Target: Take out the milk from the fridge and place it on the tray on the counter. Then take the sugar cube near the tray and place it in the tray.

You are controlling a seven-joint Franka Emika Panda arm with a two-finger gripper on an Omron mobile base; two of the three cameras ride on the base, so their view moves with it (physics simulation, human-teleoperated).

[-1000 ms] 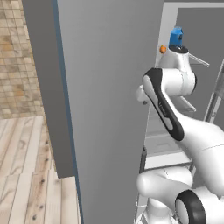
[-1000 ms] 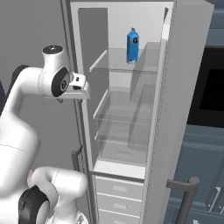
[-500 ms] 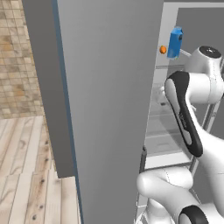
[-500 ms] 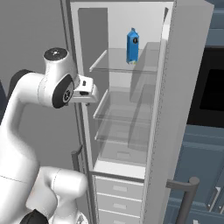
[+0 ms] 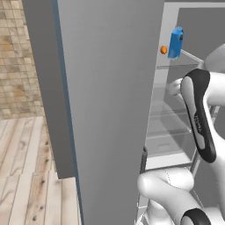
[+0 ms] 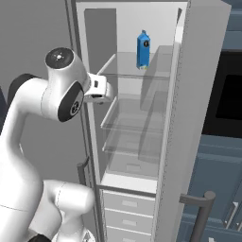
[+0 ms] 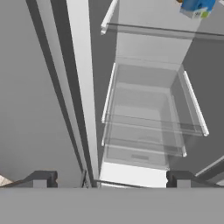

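Blue milk stands on the fridge shelf; fingers spread, seemingly empty.

One grey fridge stands open, with one blue milk carton upright on its top shelf and one small orange item just beside the carton. Three clear shelves and three white drawers sit inside.

Fridge door swung wide so the front stands clear, open space around the milk on the top shelf, with an orange thing, maybe fruit, close beside it; lower shelves bare.
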